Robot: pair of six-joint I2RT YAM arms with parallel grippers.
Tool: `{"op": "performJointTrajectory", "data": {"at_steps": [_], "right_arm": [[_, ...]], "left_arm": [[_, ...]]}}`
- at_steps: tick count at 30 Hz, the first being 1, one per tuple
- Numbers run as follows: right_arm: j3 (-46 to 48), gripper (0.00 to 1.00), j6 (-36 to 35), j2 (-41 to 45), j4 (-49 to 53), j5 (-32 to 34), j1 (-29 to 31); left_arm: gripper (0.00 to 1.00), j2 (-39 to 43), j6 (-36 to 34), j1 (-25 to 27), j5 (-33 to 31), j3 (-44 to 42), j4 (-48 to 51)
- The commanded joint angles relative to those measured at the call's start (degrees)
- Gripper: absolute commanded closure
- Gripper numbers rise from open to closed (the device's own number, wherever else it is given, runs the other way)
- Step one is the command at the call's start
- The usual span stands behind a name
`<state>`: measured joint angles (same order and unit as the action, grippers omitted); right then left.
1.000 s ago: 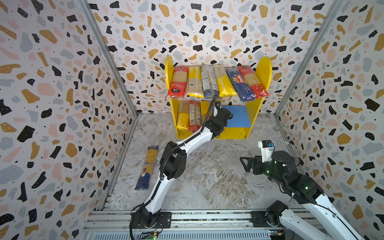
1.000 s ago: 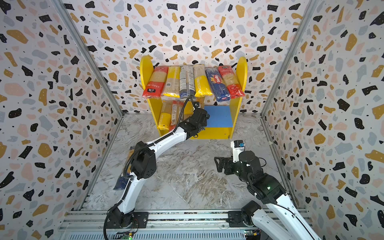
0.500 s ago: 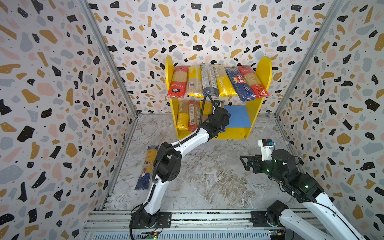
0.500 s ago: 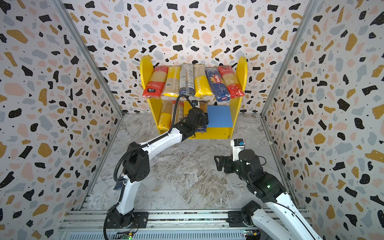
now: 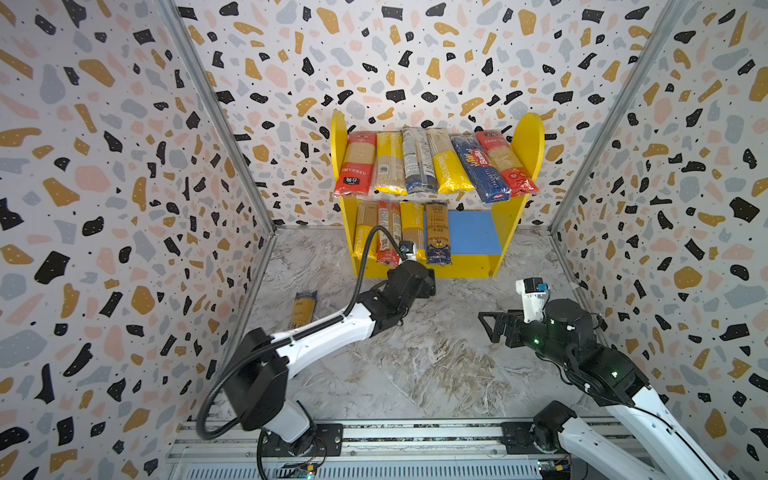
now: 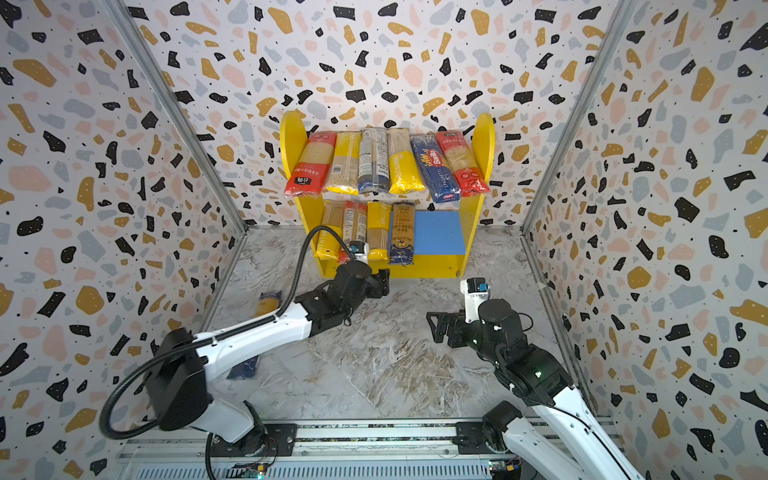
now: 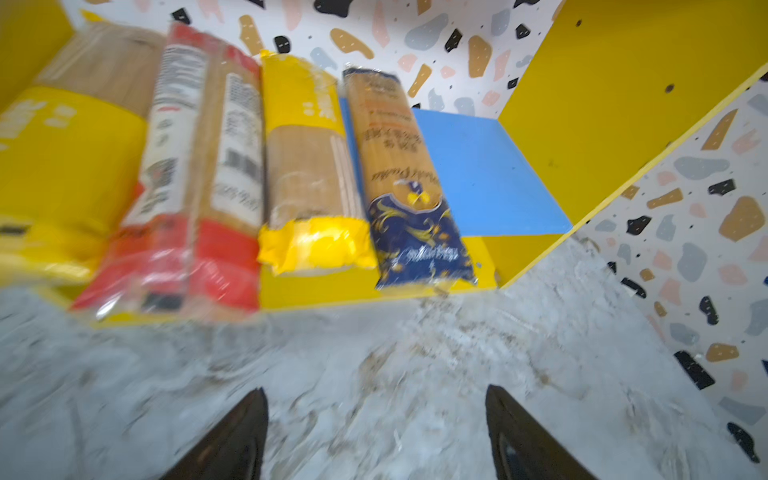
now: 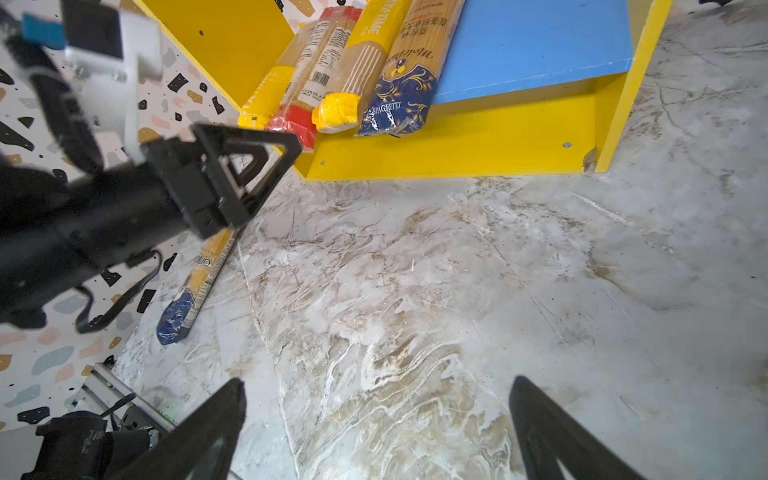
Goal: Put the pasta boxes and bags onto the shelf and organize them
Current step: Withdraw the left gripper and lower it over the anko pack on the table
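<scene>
Left wrist view: 4 spaghetti packets (image 7: 307,166) side by side on shelf (image 7: 602,104); left end effector (image 7: 375,389) spread, empty.

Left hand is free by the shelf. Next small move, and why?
Probably pull the left hand back and swing it toward the packet on the floor by the left wall: its jaws are open and empty, and the blue board has space.
</scene>
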<state>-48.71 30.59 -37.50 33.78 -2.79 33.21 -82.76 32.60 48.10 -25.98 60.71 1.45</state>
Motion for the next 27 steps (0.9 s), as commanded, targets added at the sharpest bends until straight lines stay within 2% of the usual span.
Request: {"op": "performJointTrajectory", "data": {"at_steps": [1,3,5,10,13,16,20,22,24,27], "right_arm": [[0.3,0.01,0.8,0.1,-2.0,-2.0,0.3],[0.6,0.01,1.1,-0.4,-2.9,-2.0,0.8],[0.9,0.01,1.5,-1.1,-4.1,-1.9,1.5],[1.2,0.01,2.4,-4.4,-8.5,-2.6,5.1],[1.1,0.01,2.5,-6.8,-10.4,-2.1,7.7],[0.9,0.01,1.9,-8.6,-11.6,-2.2,8.9],[1.0,0.01,0.6,-9.2,-12.3,-2.3,8.9],[1.4,0.01,-0.3,-9.3,-12.6,-2.2,8.6],[1.5,0.01,-1.2,-9.7,-12.7,-2.9,7.6],[2.3,0.01,-2.2,-10.4,-14.2,-7.3,4.2]], "left_arm": [[0.14,10.5,4.3,-0.7,-10.1,-7.7,5.7],[0.1,16.6,6.8,-0.9,-15.1,-12.4,11.0],[0.07,22.6,9.5,-2.9,-16.6,-17.2,14.9],[0.04,33.3,13.6,-16.0,-5.6,-27.8,18.1],[0.01,35.5,15.2,-21.4,-2.6,-31.4,17.0],[0.0,32.1,15.1,-25.5,-2.3,-32.2,16.1],[0.01,23.8,14.5,-31.3,-0.9,-32.5,13.1],[0.01,20.0,14.1,-32.8,-2.1,-32.0,12.0],[0.01,16.3,13.9,-34.0,-4.6,-30.8,11.7],[0.01,11.0,13.3,-37.0,-4.9,-28.8,11.5]]}}
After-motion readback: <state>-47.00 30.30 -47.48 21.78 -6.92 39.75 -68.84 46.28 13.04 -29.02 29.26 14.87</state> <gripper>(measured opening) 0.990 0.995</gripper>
